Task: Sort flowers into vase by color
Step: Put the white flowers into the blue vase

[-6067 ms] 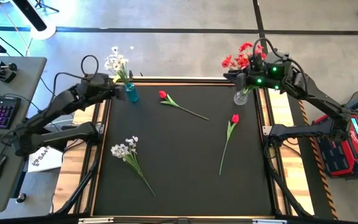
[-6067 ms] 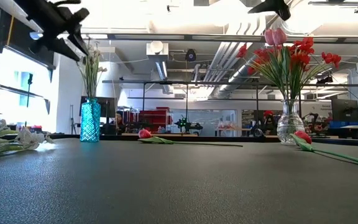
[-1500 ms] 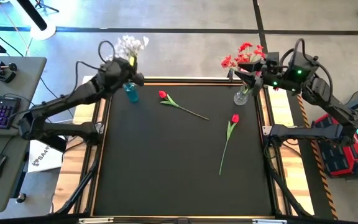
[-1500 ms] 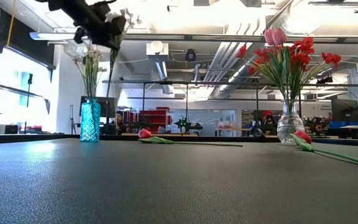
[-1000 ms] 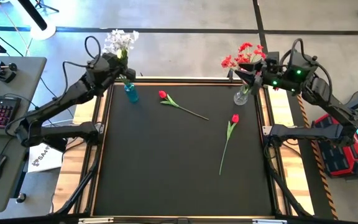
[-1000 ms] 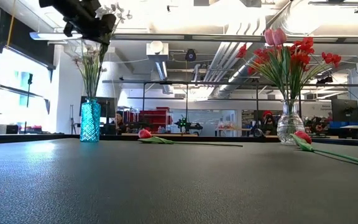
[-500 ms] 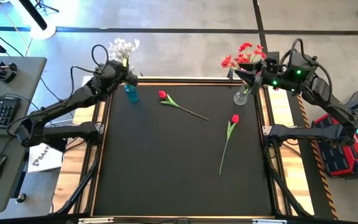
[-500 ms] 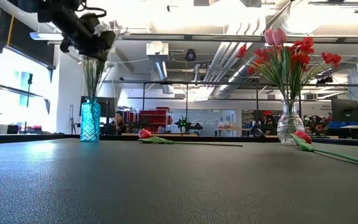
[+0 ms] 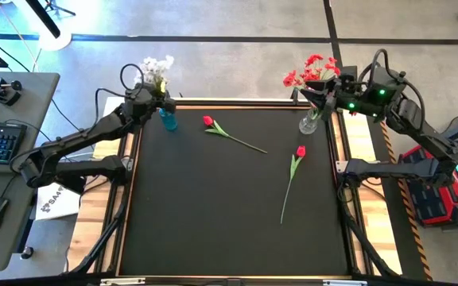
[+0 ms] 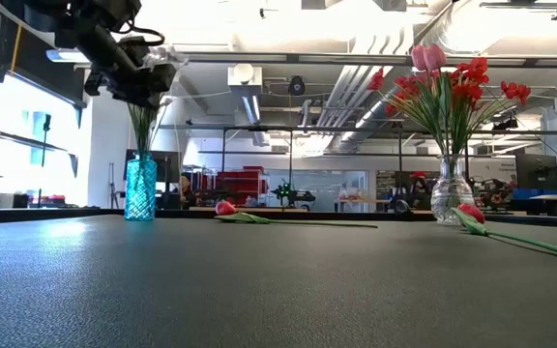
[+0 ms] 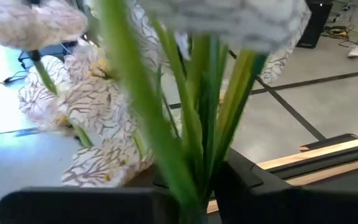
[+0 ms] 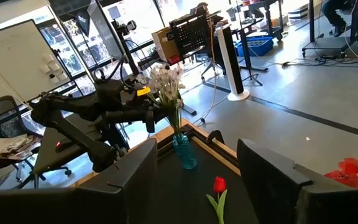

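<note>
Left arm: your left gripper [image 9: 156, 97] is stretched to the far-left corner, held above the blue vase [image 9: 168, 120], level with the stems.
Left grip: green stems of the white sprays [image 11: 197, 134] run between its fingers [image 11: 79, 205]; whether the fingers pinch them or have let go, you cannot tell.
White sprays: standing in the blue vase, blossoms [image 9: 156, 67] above the gripper; in the low view the gripper [image 10: 135, 79] hangs directly over the vase [image 10: 140, 189].
Right arm: your right gripper [image 9: 315, 92] hangs at the far-right corner, over the clear vase [image 9: 309, 123].
Right grip: fingers [image 12: 135, 177] spread wide, nothing between them.
Red bunch: red sprays [image 9: 307, 71] stand in the clear vase, just beside the right gripper; a pink tulip [image 10: 427, 56] shows among them in the low view.
Loose bud, far: a red bud [image 9: 208, 121] lies on the black mat [image 9: 213, 206], right of the blue vase, stem running right and nearer.
Loose bud, right: a second red bud [image 9: 300, 151] lies near the clear vase, stem trailing toward the near edge.
</note>
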### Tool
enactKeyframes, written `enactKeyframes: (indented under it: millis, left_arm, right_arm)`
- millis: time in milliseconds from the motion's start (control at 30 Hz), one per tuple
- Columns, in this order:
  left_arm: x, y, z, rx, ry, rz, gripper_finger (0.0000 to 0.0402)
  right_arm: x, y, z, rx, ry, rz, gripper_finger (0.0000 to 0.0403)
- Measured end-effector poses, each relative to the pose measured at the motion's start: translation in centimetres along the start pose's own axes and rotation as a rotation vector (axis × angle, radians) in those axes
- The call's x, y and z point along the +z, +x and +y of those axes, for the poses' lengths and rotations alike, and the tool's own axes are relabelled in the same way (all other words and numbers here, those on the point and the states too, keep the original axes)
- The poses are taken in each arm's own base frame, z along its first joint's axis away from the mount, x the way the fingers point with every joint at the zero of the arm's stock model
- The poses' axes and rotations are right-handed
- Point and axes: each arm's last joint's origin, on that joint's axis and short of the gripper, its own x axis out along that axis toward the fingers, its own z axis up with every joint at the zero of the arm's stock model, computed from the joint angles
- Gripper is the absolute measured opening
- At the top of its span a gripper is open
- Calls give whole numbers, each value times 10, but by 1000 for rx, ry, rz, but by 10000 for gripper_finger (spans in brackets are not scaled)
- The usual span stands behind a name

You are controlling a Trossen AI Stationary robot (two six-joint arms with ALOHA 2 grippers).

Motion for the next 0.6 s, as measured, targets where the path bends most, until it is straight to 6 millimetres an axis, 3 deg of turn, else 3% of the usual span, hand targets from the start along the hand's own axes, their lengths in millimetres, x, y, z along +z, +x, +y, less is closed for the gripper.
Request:
enactKeyframes:
  millis: [433, 600]
  left_arm:
    - [3, -5, 0, -72, -11, -2, 197]
    - [21, -18, 3, -167, -12, -62, 218]
  right_arm:
    - [0, 0, 1, 10, 44, 3, 209]
    - [-1, 0, 4, 28, 41, 8, 209]
